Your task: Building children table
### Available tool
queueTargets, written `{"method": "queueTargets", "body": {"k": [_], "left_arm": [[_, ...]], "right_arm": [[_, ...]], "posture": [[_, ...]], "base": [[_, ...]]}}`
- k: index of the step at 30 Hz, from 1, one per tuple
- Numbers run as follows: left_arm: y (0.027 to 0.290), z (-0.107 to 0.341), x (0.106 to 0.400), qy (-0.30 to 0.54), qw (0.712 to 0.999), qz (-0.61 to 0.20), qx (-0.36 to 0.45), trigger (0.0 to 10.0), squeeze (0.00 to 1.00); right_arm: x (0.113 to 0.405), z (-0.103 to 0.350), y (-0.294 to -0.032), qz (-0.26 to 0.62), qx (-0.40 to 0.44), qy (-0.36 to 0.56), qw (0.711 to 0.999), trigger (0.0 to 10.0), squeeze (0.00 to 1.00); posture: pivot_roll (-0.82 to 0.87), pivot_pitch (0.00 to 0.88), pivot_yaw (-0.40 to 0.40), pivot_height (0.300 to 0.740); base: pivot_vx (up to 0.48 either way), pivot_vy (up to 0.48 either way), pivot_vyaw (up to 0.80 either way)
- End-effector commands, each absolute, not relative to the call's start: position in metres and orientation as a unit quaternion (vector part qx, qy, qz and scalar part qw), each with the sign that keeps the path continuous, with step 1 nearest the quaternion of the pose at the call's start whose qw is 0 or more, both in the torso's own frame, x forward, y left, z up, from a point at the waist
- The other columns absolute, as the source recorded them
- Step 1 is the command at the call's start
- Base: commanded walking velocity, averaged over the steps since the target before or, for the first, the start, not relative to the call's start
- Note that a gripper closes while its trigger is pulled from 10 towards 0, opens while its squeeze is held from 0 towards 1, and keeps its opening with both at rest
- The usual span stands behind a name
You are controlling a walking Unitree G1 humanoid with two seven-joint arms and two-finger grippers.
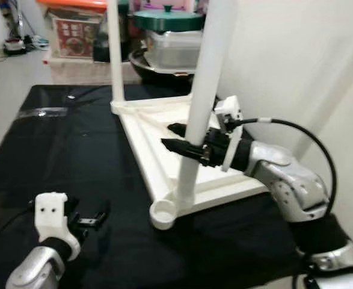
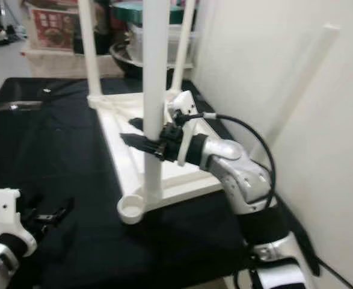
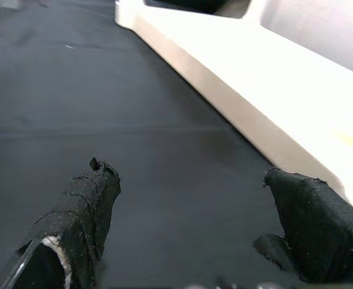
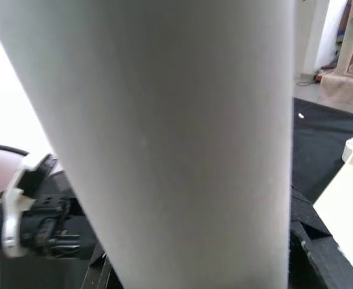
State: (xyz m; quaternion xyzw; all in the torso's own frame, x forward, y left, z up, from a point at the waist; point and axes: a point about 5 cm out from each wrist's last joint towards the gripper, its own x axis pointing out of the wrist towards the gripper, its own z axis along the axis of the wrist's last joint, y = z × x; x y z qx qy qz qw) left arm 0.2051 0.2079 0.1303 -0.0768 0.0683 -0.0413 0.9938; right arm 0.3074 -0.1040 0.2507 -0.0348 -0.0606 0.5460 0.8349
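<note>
A white children's table top (image 1: 155, 158) lies upside down on the black cloth (image 1: 68, 156). One white leg (image 1: 115, 48) stands upright in its far left corner. My right gripper (image 1: 177, 137) is shut on a second upright leg (image 1: 201, 84), with one black finger on each side of it. That leg's lower end sits just behind the empty round socket (image 1: 163, 212) at the near corner. The same leg (image 4: 164, 138) looms close in the right wrist view. My left gripper (image 1: 95, 218) hovers open over the cloth at the front left, with the table's edge (image 3: 242, 90) ahead of its fingers (image 3: 83, 205).
A leg's shadow falls on the white wall (image 1: 296, 66) on the right. Pots, a lidded container (image 1: 170, 36) and a box (image 1: 74, 33) crowd the floor behind the cloth. A black cable (image 1: 311, 141) loops off my right arm.
</note>
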Motion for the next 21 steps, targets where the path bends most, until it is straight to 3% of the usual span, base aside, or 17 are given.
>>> {"method": "queueTargets", "body": {"k": [1, 21], "left_arm": [[0.209, 0.127, 0.204, 0.071, 0.993, -0.038, -0.081, 10.0, 0.00], [0.212, 0.127, 0.207, 0.061, 0.993, -0.040, -0.088, 10.0, 0.00]], "right_arm": [[0.302, 0.255, -0.098, 0.562, -0.042, -0.071, 0.823, 10.0, 0.00], [0.292, 0.244, -0.090, 0.595, -0.064, -0.058, 0.799, 10.0, 0.00]], "posture": [[0.10, 0.000, -0.109, 0.740], [0.10, 0.000, -0.114, 0.740]], "base": [[0.000, 0.000, 0.00], [0.000, 0.000, 0.00]]}}
